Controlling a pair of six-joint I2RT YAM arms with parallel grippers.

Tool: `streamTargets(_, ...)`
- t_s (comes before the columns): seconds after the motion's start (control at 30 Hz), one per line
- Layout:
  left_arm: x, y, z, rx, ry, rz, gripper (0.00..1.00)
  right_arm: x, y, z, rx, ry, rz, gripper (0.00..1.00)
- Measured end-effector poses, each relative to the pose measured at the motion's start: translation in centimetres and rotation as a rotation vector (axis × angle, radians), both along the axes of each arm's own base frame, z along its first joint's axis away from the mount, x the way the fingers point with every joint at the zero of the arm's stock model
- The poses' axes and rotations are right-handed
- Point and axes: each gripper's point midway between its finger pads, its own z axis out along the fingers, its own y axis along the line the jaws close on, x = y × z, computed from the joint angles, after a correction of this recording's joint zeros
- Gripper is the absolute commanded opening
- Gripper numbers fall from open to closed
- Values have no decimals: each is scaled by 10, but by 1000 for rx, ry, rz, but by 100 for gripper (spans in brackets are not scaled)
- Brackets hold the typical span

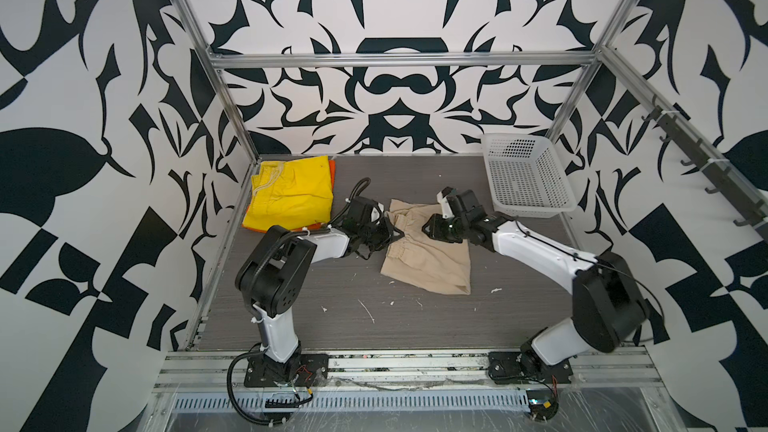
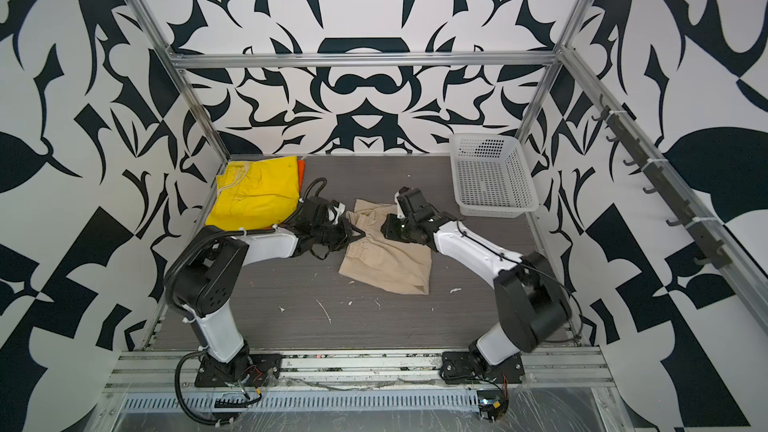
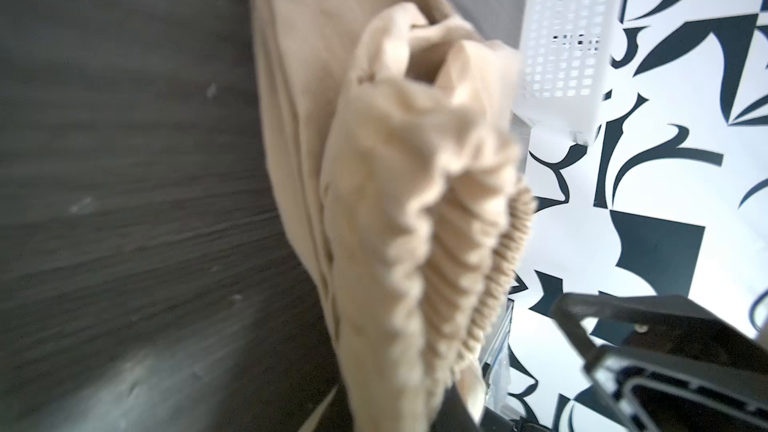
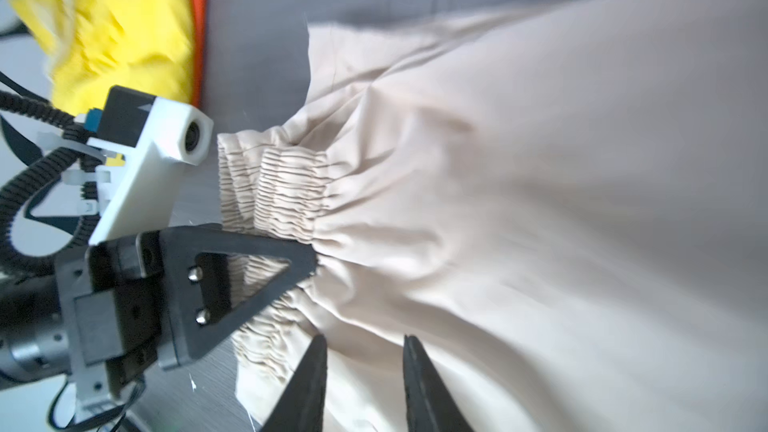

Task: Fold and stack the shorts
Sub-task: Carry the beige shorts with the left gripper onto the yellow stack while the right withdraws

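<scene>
Grey wood-grain tabletop (image 1: 332, 326) was the stage, and straight to the fingers we went. The left gripper (image 1: 392, 236) was clamped on the gathered waistband of the beige shorts (image 1: 432, 263), elastic bunched at its tip. The right gripper (image 4: 361, 384) held its fingers (image 4: 307, 384) a narrow gap apart. Cloth showed through behind and nothing was pinched between them as it hung low over the same garment, just beside the waistband.

The beige shorts lay mid-table between the two arms, rumpled at the far end and flatter toward the near edge. Out in the far left corner the yellow shorts (image 1: 291, 197) sat folded on top of the orange shorts (image 1: 332, 168), only a sliver of orange peeking out. The white basket (image 1: 525, 176) stood in the far right corner, well apart from that pile. White flecks (image 1: 368, 311) dotted the bare front of the table. Black-and-white patterned walls (image 1: 395, 89) closed in three sides behind an aluminium frame (image 1: 399, 61).

Only the right wrist view showed the left finger's tip pressed into the elastic. The left wrist view, blurred, put the waistband close to the lens with the basket (image 3: 569, 35) beyond. Neither top view revealed the right fingers' gap.
</scene>
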Motion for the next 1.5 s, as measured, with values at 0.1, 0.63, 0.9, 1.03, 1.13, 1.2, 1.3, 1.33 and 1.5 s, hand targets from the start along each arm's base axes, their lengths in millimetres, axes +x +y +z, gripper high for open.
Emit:
streamTargets(0.1, 11, 6, 28, 93, -91, -33, 0, -3, -23, 19, 4, -68, -53, 38)
streamTargets(0.63, 71, 74, 104, 604, -331, -236, 0, -58, -67, -44, -80, 52, -110, 39)
streamTargets(0.9, 107, 132, 127, 752, -362, -224, 0, -63, -70, -46, -75, 54, -121, 39)
streamTargets(1.03, 119, 157, 144, 795, -390, -203, 0, -65, -71, -48, -76, 62, -126, 39)
streamTargets(1.13, 130, 174, 162, 812, -425, -175, 0, -65, -71, -48, -76, 62, -128, 39)
streamTargets(1.2, 139, 185, 172, 821, -445, -156, 0, -64, -71, -48, -76, 62, -131, 39)
streamTargets(1.3, 149, 202, 183, 825, -462, -127, 0, -64, -71, -48, -76, 62, -132, 39)
streamTargets(1.33, 151, 207, 186, 823, -462, -119, 0, -64, -71, -48, -76, 62, -132, 39)
streamTargets(1.5, 156, 226, 198, 803, -469, -96, 0, -64, -71, -49, -76, 63, -132, 39)
